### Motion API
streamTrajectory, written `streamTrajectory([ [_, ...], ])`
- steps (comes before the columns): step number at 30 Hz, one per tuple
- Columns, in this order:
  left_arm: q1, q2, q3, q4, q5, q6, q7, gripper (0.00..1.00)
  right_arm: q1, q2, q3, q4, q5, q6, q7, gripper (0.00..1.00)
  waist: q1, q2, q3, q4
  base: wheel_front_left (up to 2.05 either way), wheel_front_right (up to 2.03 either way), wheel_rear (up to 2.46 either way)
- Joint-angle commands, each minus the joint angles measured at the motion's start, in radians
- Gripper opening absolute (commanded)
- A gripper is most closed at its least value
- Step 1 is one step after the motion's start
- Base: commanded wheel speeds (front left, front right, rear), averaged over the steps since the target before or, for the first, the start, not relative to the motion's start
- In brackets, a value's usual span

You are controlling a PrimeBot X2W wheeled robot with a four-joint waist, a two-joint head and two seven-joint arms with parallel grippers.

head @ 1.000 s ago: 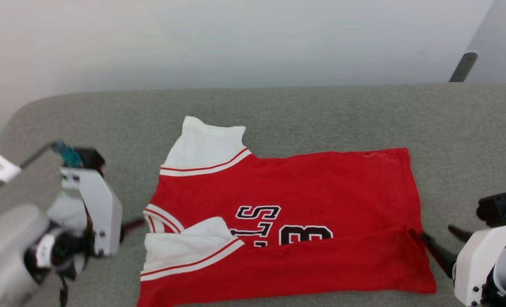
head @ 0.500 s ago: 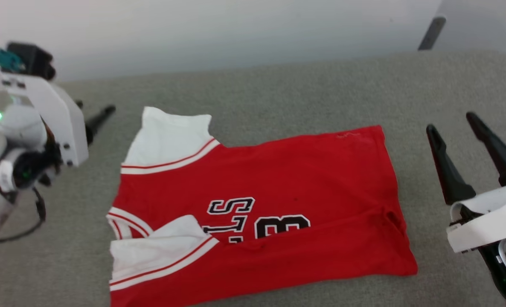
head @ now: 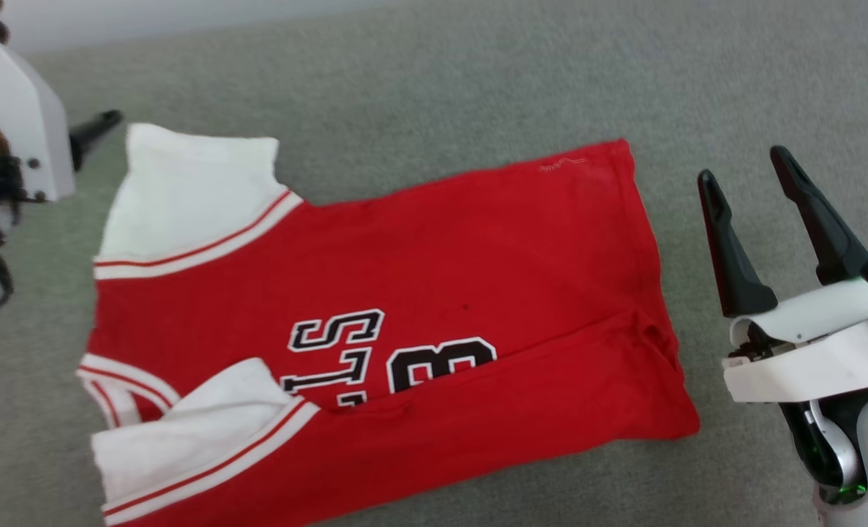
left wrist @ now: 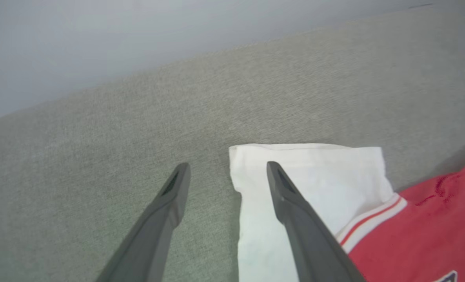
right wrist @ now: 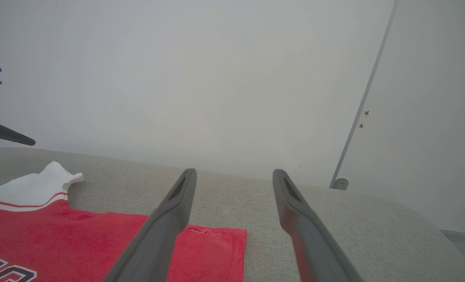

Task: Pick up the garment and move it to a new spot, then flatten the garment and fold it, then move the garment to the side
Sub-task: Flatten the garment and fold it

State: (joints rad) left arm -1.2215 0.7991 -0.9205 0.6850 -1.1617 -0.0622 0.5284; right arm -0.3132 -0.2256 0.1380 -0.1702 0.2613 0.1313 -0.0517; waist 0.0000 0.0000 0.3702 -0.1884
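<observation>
The garment [head: 405, 293] lies on the grey cushion [head: 441, 73], long axis left to right, with the left gripper [left wrist: 227, 165], jaws apart and empty, nearest at the far white sleeve [left wrist: 315, 176], and the right gripper [head: 743, 165], likewise spread, beside the hem

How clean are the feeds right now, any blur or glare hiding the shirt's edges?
Head view: even soft light, no glare, the garment fairly sharp, lettering readable. Left wrist view: slightly smeared, the couch weave soft, yet the white sleeve edge is plain. Right wrist view: pale washed-out wall, the right gripper soft up close, the hem clear.
</observation>
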Motion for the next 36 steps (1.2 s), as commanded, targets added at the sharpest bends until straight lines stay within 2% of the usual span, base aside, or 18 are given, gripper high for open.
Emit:
streamTrajectory([
  [1, -0.018, -0.001, -0.002, 0.020, 0.001, -0.007, 0.012, 1.00, -0.019, 0.005, 0.004, 0.003, -0.003, -0.001, -0.009, 1.00, 0.0000, 0.0000, 0.084, -0.068, 0.00, 0.00, 0.00],
  [9, -0.047, -0.039, -0.004, 0.150, -0.045, -0.001, 0.126, 1.00, -0.044, 0.000, 0.016, 0.043, 0.008, -0.001, -0.017, 1.00, 0.0000, 0.0000, 0.124, -0.090, 0.00, 0.00, 0.00],
  [12, -0.025, -0.072, -0.021, 0.188, -0.060, 0.024, 0.195, 1.00, -0.050, -0.004, 0.014, 0.049, 0.012, -0.001, -0.014, 1.00, 0.0000, 0.0000, 0.125, -0.088, 0.00, 0.00, 0.00],
  [13, -0.019, -0.081, -0.026, 0.199, -0.065, 0.032, 0.216, 0.87, -0.050, -0.004, 0.015, 0.051, 0.015, -0.001, -0.010, 1.00, 0.0000, 0.0000, 0.125, -0.088, 0.00, 0.00, 0.00],
  [14, -0.014, -0.088, -0.031, 0.206, -0.071, 0.036, 0.235, 0.24, -0.053, -0.006, 0.019, 0.051, 0.018, -0.001, -0.004, 1.00, 0.0000, 0.0000, 0.125, -0.087, 0.00, 0.00, 0.00],
  [15, -0.009, -0.097, -0.031, 0.212, -0.075, 0.042, 0.247, 0.00, -0.057, -0.004, 0.022, 0.055, 0.029, -0.001, 0.006, 1.00, 0.0000, 0.0000, 0.124, -0.086, 0.00, 0.00, 0.00],
  [20, -0.032, -0.112, -0.035, 0.210, -0.059, 0.020, 0.223, 0.00, -0.108, -0.022, 0.054, 0.080, 0.080, -0.001, 0.124, 1.00, 0.0000, 0.0000, 0.125, -0.077, 0.00, 0.00, 0.00],
  [24, -0.049, -0.139, -0.035, 0.221, -0.058, 0.009, 0.212, 0.00, -0.217, -0.043, 0.098, 0.140, 0.137, -0.001, 0.251, 1.00, 0.0000, 0.0000, 0.123, -0.062, 0.00, 0.00, 0.00],
  [28, -0.071, -0.169, -0.032, 0.234, -0.055, -0.001, 0.195, 0.00, -0.366, -0.076, 0.164, 0.274, 0.191, -0.001, 0.384, 1.00, 0.0000, 0.0000, 0.128, -0.043, 0.00, 0.00, 0.00],
  [31, -0.089, -0.191, -0.031, 0.247, -0.053, -0.008, 0.185, 0.00, -0.480, -0.076, 0.223, 0.401, 0.249, -0.001, 0.470, 1.00, 0.0000, 0.0000, 0.133, -0.027, 0.00, 0.00, 0.00],
  [36, -0.108, -0.211, -0.033, 0.268, -0.050, -0.019, 0.173, 0.00, -0.593, -0.084, 0.286, 0.552, 0.308, -0.001, 0.570, 1.00, 0.0000, 0.0000, 0.138, -0.009, 0.00, 0.00, 0.00],
])
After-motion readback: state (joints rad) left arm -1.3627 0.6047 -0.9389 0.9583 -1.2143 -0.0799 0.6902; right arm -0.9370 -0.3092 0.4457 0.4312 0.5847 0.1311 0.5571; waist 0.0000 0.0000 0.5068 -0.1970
